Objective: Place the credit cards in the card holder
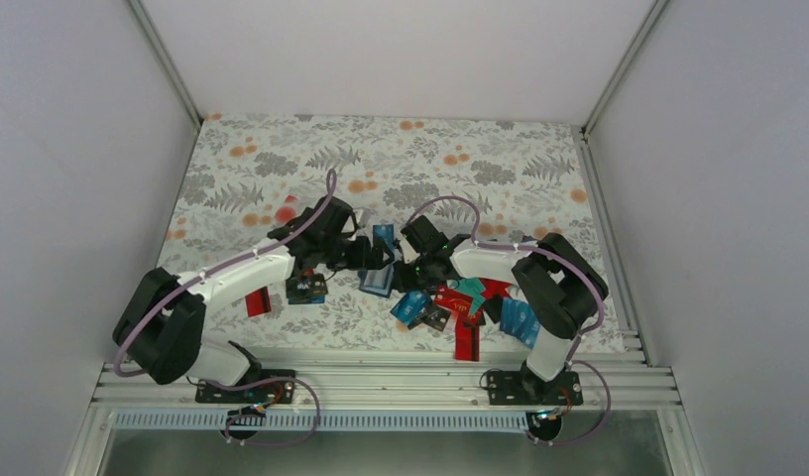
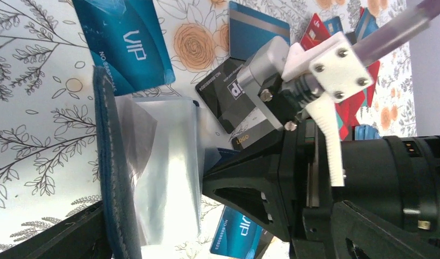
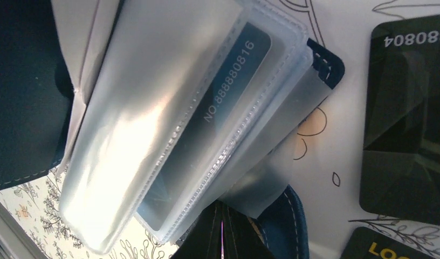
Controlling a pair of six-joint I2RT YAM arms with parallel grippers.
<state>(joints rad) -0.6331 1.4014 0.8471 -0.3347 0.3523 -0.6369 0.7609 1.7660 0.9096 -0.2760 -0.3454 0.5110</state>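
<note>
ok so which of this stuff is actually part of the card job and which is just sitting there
Part of the job:
- card holder, gripped by the right pincer
- blue card already in a clear sleeve
- loose credit cards: teal VIP card, black card, mixed pile

Just there:
- floral table cover
- metal rail

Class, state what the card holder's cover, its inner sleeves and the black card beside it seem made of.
Card holder cover: likely matt navy leather or imitation; pale edge stitching. Inner sleeves: clear glossy soft plastic; printed digits read through. Black card: probably smooth plastic; white digits, faint sheen.
</note>
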